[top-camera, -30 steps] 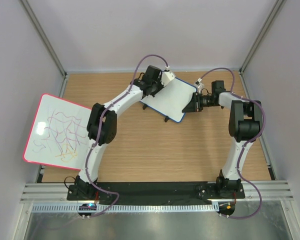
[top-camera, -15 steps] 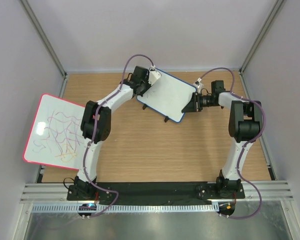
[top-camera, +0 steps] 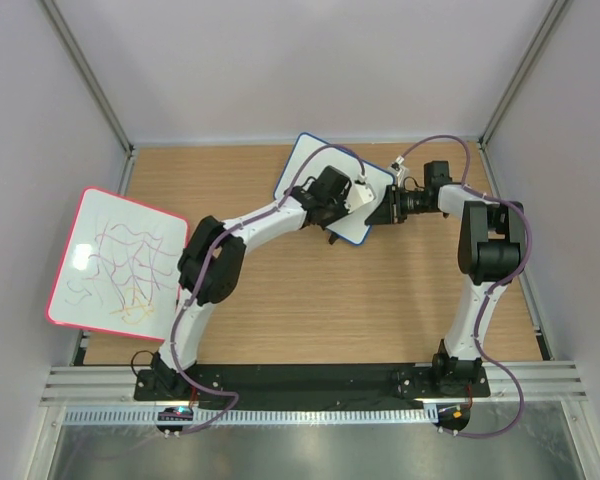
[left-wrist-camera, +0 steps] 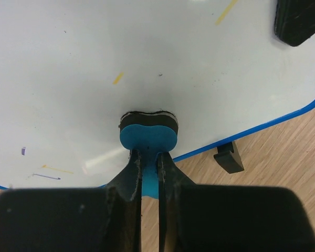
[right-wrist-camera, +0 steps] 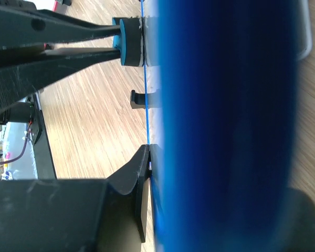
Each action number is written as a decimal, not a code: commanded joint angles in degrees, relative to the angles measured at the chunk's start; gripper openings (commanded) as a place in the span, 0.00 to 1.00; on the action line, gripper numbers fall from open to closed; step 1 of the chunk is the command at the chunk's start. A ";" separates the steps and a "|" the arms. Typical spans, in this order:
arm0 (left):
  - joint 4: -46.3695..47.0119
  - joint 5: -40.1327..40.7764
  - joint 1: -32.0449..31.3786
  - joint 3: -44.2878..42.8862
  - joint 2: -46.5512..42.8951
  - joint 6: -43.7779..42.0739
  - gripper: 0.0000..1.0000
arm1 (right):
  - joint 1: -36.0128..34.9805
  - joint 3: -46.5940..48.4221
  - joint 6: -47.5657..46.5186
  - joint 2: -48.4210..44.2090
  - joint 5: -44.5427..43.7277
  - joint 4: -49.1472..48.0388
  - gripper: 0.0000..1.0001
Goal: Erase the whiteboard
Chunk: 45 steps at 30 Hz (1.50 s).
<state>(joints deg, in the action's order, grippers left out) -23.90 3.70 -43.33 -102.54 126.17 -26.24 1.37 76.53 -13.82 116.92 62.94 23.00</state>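
The whiteboard point(top-camera: 305, 165) with the thin blue frame stands tilted on the far middle of the table. My right gripper point(top-camera: 385, 207) is shut on its right edge; in the right wrist view one black finger point(right-wrist-camera: 142, 173) presses against the blue frame point(right-wrist-camera: 226, 126). My left gripper point(left-wrist-camera: 149, 157) is shut on the tab of a blue eraser point(left-wrist-camera: 148, 132), whose black felt is pressed flat on the white surface point(left-wrist-camera: 94, 63) near the board's lower edge. Faint yellow and blue pen marks point(left-wrist-camera: 118, 79) remain on the board. The eraser point(right-wrist-camera: 130, 42) also shows from the side in the right wrist view.
A larger red-framed board point(top-camera: 115, 260) with purple and yellow scribbles lies at the table's left edge, overhanging it. A black foot point(left-wrist-camera: 228, 157) sticks out under the whiteboard. Grey walls close in the wooden table point(top-camera: 330, 300) on three sides.
My left gripper has swept the eraser a short way across the board, towards its lower edge. The right gripper has held the board still.
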 commanded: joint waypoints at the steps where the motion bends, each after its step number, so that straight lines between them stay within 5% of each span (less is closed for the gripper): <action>1: 1.14 -0.19 2.81 -3.19 3.20 -0.92 0.00 | -1.37 -0.60 -3.84 -2.67 -1.85 -0.33 0.01; 11: 2.71 7.54 9.31 -2.67 1.45 -8.72 0.00 | -1.37 -0.77 -3.75 -2.75 -1.85 -0.33 0.01; 21: 5.62 6.50 14.33 0.59 2.06 -12.44 0.00 | -1.37 -0.77 -3.49 -2.75 -1.68 -0.68 0.01; 45: 6.41 6.57 0.35 3.58 -0.31 -12.95 0.00 | -1.37 -1.03 -3.14 -2.75 -1.77 -1.03 0.01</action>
<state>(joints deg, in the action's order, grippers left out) -19.99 14.52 -42.96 -99.35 125.69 -38.28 1.26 76.23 -13.61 116.88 63.11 22.28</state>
